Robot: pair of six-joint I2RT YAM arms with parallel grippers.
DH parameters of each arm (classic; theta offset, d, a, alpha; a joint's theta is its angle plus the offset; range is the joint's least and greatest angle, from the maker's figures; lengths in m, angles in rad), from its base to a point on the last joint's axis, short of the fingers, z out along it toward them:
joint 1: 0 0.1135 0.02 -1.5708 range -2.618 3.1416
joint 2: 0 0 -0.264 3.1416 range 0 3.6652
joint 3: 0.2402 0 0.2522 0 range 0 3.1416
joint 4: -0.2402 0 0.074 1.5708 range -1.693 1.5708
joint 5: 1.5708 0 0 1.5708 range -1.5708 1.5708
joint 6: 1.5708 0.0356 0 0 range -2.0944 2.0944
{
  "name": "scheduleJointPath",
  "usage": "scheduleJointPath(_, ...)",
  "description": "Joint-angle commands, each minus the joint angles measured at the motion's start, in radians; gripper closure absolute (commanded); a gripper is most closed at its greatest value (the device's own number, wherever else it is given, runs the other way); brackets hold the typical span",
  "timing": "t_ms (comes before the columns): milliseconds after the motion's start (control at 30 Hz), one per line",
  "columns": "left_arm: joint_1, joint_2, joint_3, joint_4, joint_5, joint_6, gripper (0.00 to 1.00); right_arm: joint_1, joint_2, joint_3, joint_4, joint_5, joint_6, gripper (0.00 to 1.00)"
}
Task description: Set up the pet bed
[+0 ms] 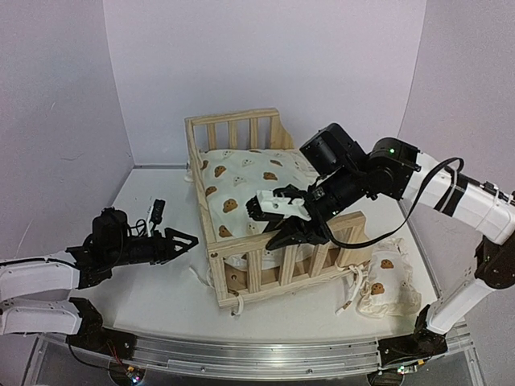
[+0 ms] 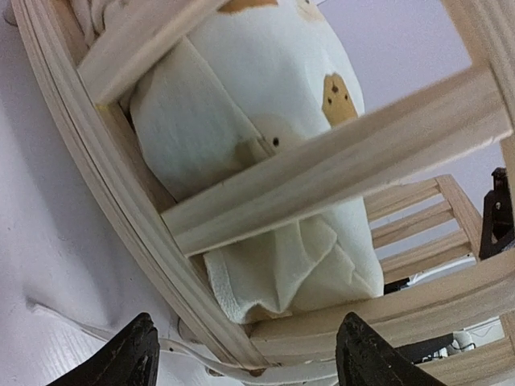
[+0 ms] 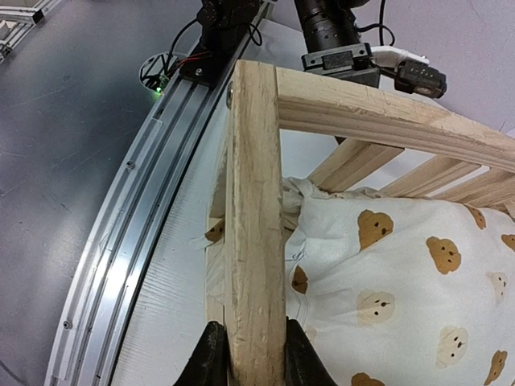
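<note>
On the white table [image 1: 161, 293], about midway across it, stands the pet bed [image 1: 254, 272], a slatted rail on the far side and another about as high toward the arms, with the cream bear-print cushion [image 1: 249, 181] already lying inside the frame. Above the bed's near rail, the right arm's fingers [image 3: 211, 358] are clenched on the top bar, most likely to steady or shift the frame while the bedding is settled. Left of the bed, the left arm's fingers [image 2: 133, 358] are spread wide and hold nothing. They aim low at the near-left corner, where the cushion bulges between the slats and a loose tie [image 2: 80, 322] trails on the table, which suggests a reach for tie or fabric. Right of the bed, the small matching pillow [image 1: 386, 281] lies on the table, apparently awaiting placement.
</note>
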Motion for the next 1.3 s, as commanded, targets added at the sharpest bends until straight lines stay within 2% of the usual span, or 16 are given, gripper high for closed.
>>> scheduleJointPath(0, -0.028, 0.060, -0.035, 0.212, 0.046, -0.007, 0.26, -0.077, -0.019, -0.036, 0.105, 0.340, 0.011, 1.00)
scheduleJointPath(100, -0.047, 0.072, -0.037, 0.233, 0.048, -0.015, 0.27, 0.028, -0.075, -0.062, 0.084, 0.356, 0.126, 1.00)
scheduleJointPath(200, -0.053, 0.046, -0.048, 0.234, 0.022, -0.026, 0.27, 0.157, -0.091, -0.079, 0.100, 0.458, 0.247, 1.00)
scheduleJointPath(300, -0.053, 0.040, -0.044, 0.234, 0.013, -0.029, 0.27, 0.167, -0.106, -0.112, 0.149, 0.531, 0.334, 1.00)
scheduleJointPath(400, -0.052, 0.056, -0.039, 0.234, 0.007, -0.018, 0.26, 0.154, -0.098, -0.149, 0.204, 0.667, 0.296, 1.00)
scheduleJointPath(533, -0.052, 0.090, -0.020, 0.237, 0.014, -0.009, 0.26, 0.025, -0.082, -0.133, 0.238, 0.534, 0.231, 1.00)
scheduleJointPath(767, -0.052, 0.142, -0.003, 0.272, 0.001, 0.005, 0.27, -0.127, -0.079, -0.174, 0.210, 0.257, -0.009, 1.00)
scheduleJointPath(867, -0.052, 0.178, 0.011, 0.291, 0.016, 0.016, 0.27, -0.145, -0.087, -0.157, 0.153, 0.224, -0.032, 1.00)
scheduleJointPath(967, -0.052, 0.202, 0.015, 0.323, 0.012, 0.039, 0.27, -0.165, -0.127, -0.188, 0.147, 0.269, -0.040, 1.00)
scheduleJointPath(1000, -0.052, 0.210, 0.011, 0.338, 0.005, 0.045, 0.27, -0.173, -0.137, -0.198, 0.148, 0.302, -0.036, 0.97)
scheduleJointPath(1067, -0.052, 0.235, 0.004, 0.385, 0.005, 0.066, 0.27, -0.173, -0.145, -0.181, 0.155, 0.350, 0.053, 0.51)
scheduleJointPath(1100, -0.052, 0.251, -0.001, 0.415, 0.008, 0.075, 0.27, -0.170, -0.147, -0.160, 0.156, 0.375, 0.125, 0.40)
scheduleJointPath(1167, -0.052, 0.285, -0.018, 0.487, 0.023, 0.099, 0.26, -0.139, -0.153, -0.108, 0.141, 0.474, 0.312, 0.24)
scheduleJointPath(1233, -0.052, 0.313, -0.042, 0.571, 0.043, 0.121, 0.25, -0.068, -0.163, -0.042, 0.082, 0.577, 0.462, 0.03)
scheduleJointPath(1267, -0.052, 0.330, -0.051, 0.615, 0.059, 0.133, 0.24, -0.020, -0.166, -0.004, 0.041, 0.643, 0.520, 0.02)
